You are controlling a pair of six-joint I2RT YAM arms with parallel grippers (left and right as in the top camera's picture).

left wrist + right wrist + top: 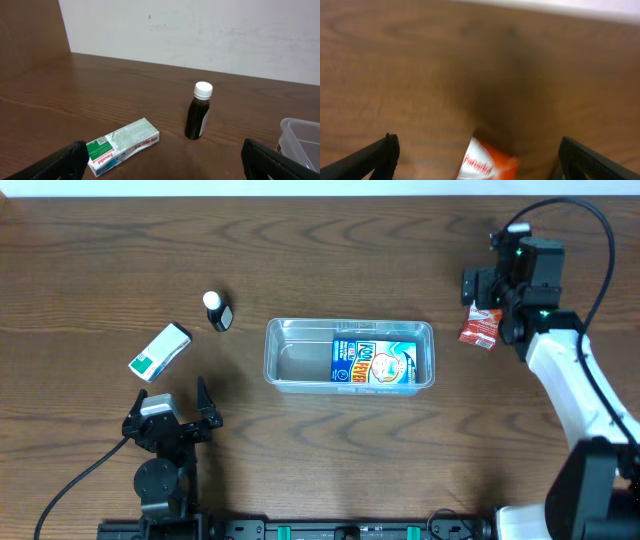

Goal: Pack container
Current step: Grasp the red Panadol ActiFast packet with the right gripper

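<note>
Container (pixel 295 362) is set mid-desk (pixel 100 240), btwn the arms. One blue packet (pixel 375 363) is laid inside, right end. Judged approx. a quarter done: red sachet (pixel 480 328), green-white box (pixel 160 351) & small dark bottle (pixel 216 311) are left outside. Right hand (pixel 479 159) is held wide open over the sachet, nothing gripped. Left hand (pixel 172 415) is spread open, empty, near the box.

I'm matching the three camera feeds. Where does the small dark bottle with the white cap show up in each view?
Overhead: the dark bottle sits left of centre, to the upper left of the clear container.
Left wrist: the bottle stands upright, right of centre.
Right wrist: not in it; only a red packet on the wood.
Shared landmark: the green-and-white box, lower left of the bottle in both the overhead and left wrist views.
</note>
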